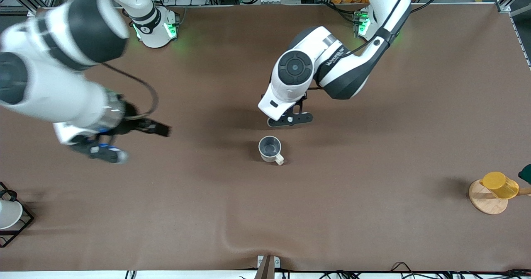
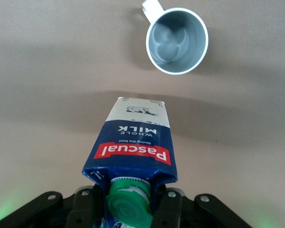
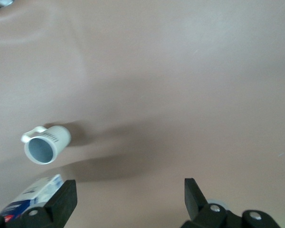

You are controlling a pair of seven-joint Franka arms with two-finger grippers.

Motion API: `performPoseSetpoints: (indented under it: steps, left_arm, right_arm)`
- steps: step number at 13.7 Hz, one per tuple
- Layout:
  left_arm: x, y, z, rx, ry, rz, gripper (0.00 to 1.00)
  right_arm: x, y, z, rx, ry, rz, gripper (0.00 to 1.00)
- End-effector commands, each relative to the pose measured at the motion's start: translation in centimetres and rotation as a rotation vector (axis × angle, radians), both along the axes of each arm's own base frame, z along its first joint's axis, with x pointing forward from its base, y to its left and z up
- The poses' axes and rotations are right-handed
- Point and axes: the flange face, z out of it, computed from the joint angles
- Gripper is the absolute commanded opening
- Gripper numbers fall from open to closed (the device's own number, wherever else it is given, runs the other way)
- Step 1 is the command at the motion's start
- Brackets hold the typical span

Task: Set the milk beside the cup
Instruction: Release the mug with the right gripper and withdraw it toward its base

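Left gripper [image 2: 128, 209] clamped on milk carton [image 2: 131, 152] above the desk [image 1: 373, 125], near mug [image 1: 270, 149]; right gripper [image 3: 128, 199] moved, fingers apart.

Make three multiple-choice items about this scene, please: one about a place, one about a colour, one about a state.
1. Where is the cup compared with the left tool?
A. nearer to the front camera
B. at the right arm's base
C. on the wooden disc

2. What colour is the cap of the milk?
A. red
B. green
C. yellow

3. What is the state of the right tool?
A. shut on the cup
B. shut on the milk
C. open, holding nothing

Answers: 1 A, the cup lies lower in the front view; 2 B, the left wrist view shows a round green cap; 3 C, its fingers stand apart over bare table.
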Motion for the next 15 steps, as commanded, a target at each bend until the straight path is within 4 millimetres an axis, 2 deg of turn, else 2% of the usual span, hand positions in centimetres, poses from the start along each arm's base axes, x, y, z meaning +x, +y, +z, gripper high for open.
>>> performPoseSetpoints:
  steps: [1,2,4,7,9,10,12,13,15]
  left_arm:
    - [0.2,-1.2,-1.0,0.009,-0.027,0.01,0.32]
    - [0.5,-1.1,-1.2,0.007,-0.032,0.008,0.32]
    - [0.8,-1.3,-1.1,-0.012,-0.049,0.012,0.32]
    - [0.9,-2.0,-2.0,-0.016,-0.042,0.009,0.32]
    - [1.7,-1.7,-2.9,-0.009,-0.042,0.021,0.32]
    - [1.2,-2.4,-3.1,-0.005,-0.05,0.01,0.32]
    - [1.4,-2.3,-3.5,0.013,-0.064,0.001,0.32]
    - [1.4,-2.3,-3.7,0.015,-0.065,0.002,0.32]
    - [1.4,-2.3,-3.9,0.014,-0.066,0.002,0.32]
  right_arm:
    - [0.1,-7.0,2.1,0.002,-0.042,0.051,1.0]
    - [0.1,-9.4,2.8,0.015,-0.061,0.098,1.0]
    - [-0.6,-11.1,4.9,0.017,-0.106,0.176,1.0]
    - [-1.8,-13.8,7.9,0.022,-0.152,0.144,1.0]
    - [-3.8,-14.9,11.3,0.015,-0.196,0.164,1.0]
    - [-5.0,-15.3,12.9,0.006,-0.206,0.178,1.0]
    - [-7.9,-16.2,16.0,-0.044,-0.222,0.279,1.0]
    - [-8.3,-17.5,16.4,-0.074,-0.224,0.326,1.0]
    - [-7.9,-18.2,13.7,-0.062,-0.181,0.325,1.0]
